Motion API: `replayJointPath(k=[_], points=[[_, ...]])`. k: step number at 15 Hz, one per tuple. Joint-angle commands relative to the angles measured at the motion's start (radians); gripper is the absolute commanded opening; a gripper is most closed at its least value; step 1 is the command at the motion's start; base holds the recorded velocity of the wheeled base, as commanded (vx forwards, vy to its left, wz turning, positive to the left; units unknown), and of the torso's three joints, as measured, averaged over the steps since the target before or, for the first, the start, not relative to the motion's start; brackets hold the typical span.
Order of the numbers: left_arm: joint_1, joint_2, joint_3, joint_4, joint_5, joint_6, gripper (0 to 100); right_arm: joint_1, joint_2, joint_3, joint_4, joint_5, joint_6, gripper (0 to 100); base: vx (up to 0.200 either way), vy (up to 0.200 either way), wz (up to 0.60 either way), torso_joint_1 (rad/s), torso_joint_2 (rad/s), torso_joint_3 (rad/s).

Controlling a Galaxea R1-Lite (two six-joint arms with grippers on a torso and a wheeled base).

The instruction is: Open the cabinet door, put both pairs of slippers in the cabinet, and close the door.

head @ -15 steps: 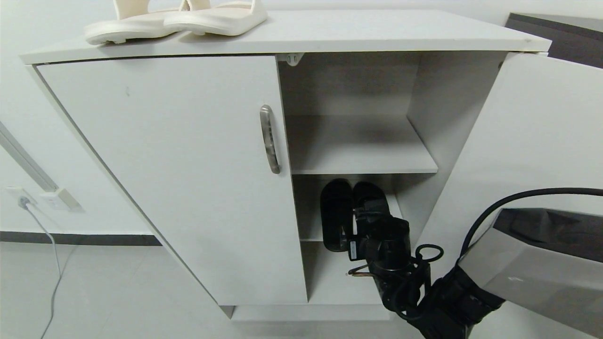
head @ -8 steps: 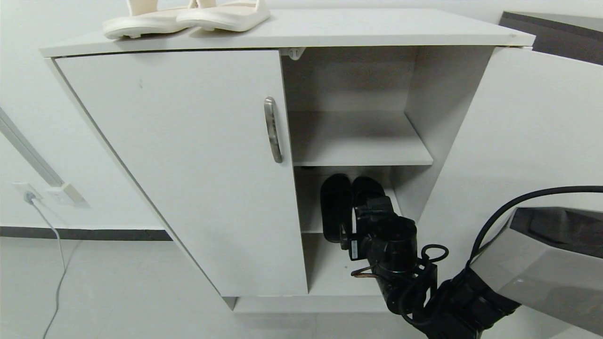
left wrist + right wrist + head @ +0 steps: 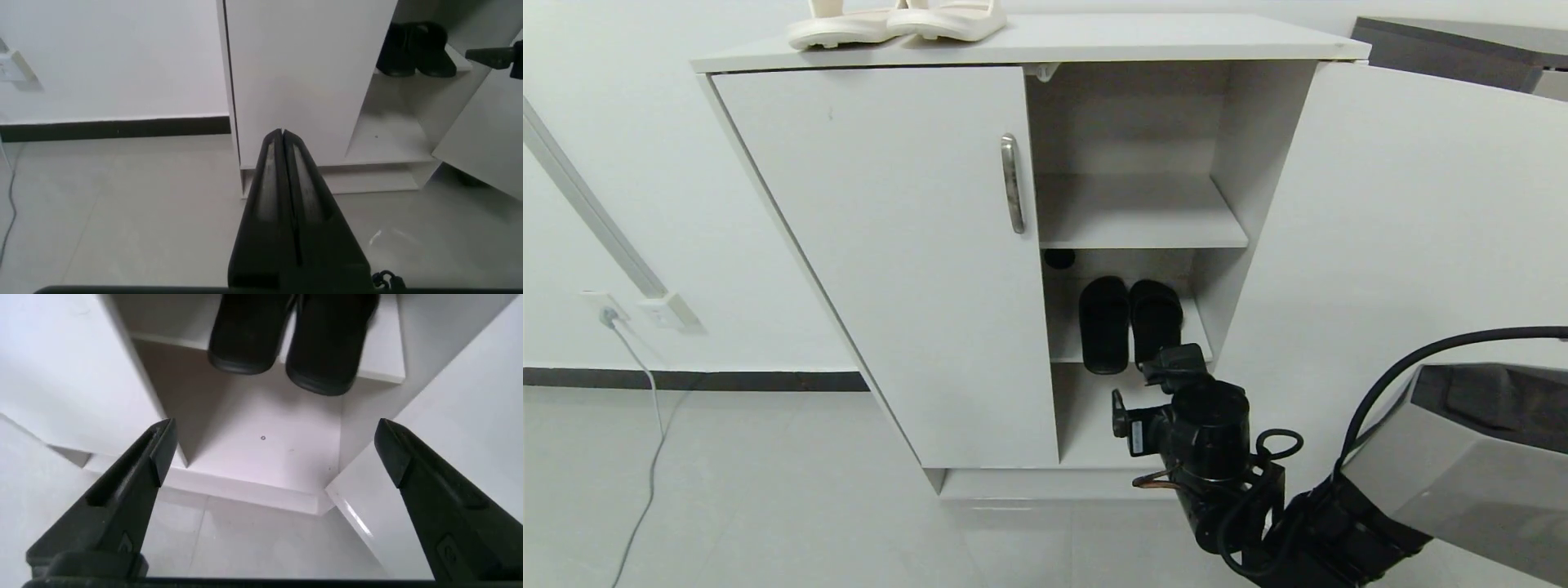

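Note:
The white cabinet stands with its right door swung open and its left door shut. A pair of black slippers lies side by side on the middle shelf, also seen as black slippers and black slippers. A cream pair of slippers rests on the cabinet top. My right gripper is open with nothing between its fingers, just in front of the shelf with the black pair; the right gripper hangs below that shelf's front edge. My left gripper is shut, low over the floor before the cabinet.
An upper shelf and the bottom compartment hold nothing. A wall socket with a cable is at the left. A dark grey unit stands behind the open door. Bare floor lies before the cabinet.
The camera has pulled back from the cabinet, so the whole picture shifted. My right gripper has come back out from the black slippers, which stay on the middle shelf.

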Motion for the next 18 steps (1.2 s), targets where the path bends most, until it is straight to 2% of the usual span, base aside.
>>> replayJointPath(k=[1,9,14,18], points=[[0.0,0.001,0.0,0.0,0.0,0.0,0,0.018,-0.01,0.027,0.001,-0.001,0.0,100,0.0,0.0,0.0,0.0,0.0,0.0],[0.0,0.001,0.0,0.0,0.004,0.003,0,0.025,-0.057,0.07,-0.019,-0.001,-0.001,100,0.0,0.0,0.0,0.0,0.0,0.0],[0.0,0.001,0.0,0.0,0.001,-0.009,0,0.025,-0.068,0.072,-0.019,-0.001,-0.001,100,0.0,0.0,0.0,0.0,0.0,0.0],[0.0,0.001,0.0,0.0,0.001,-0.009,0,0.025,-0.076,0.08,-0.021,-0.001,-0.015,100,0.0,0.0,0.0,0.002,0.0,0.159]])
